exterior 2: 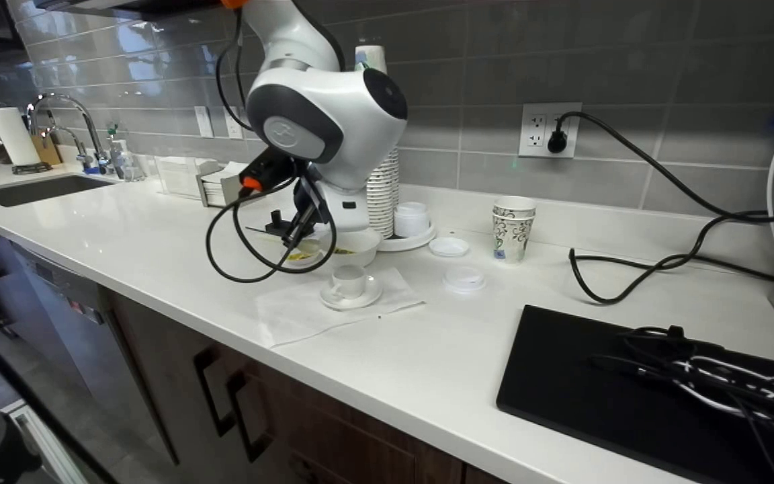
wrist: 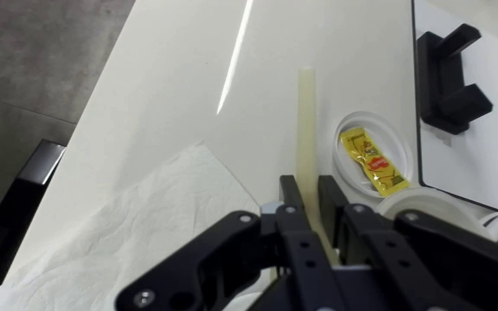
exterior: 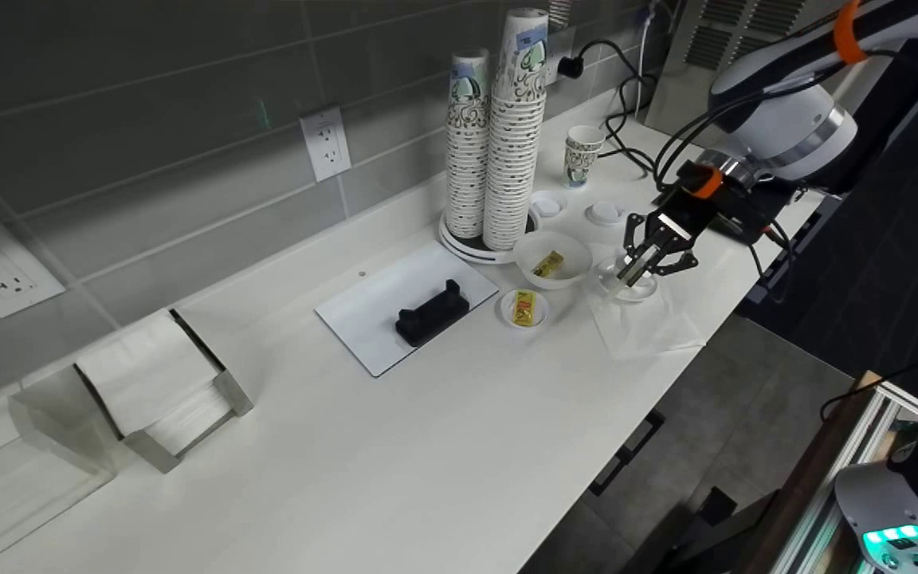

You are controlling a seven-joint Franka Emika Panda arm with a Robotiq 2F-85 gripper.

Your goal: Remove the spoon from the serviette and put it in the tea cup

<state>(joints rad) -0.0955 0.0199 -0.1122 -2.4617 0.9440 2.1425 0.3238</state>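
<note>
Gripper [wrist: 307,185] pinched the pale spoon [wrist: 306,121]

The gripper was squeezing the spoon from both sides (a narrow, straight strip, as the wrist view had it). In an exterior view the gripper showed to the left of the tea cup [exterior 2: 353,288] and higher than its rim. The spoon was outside the tea cup: its visible end pointed away from it, alongside a small dish [wrist: 394,140] with a yellow packet [wrist: 374,162] inside, while its other end was hidden by the gripper. The tea cup stood upright, its handle in sight, on a saucer [exterior 2: 372,292], and the saucer overlapped the serviette [exterior 2: 293,319], which spread from there toward the front edge of the counter [exterior: 427,430]. Between the tea cup and two tall stacks of patterned paper cups [exterior: 513,159] stood a white bowl [exterior: 574,257]; a second packet [exterior: 548,264] lay in it.
</note>
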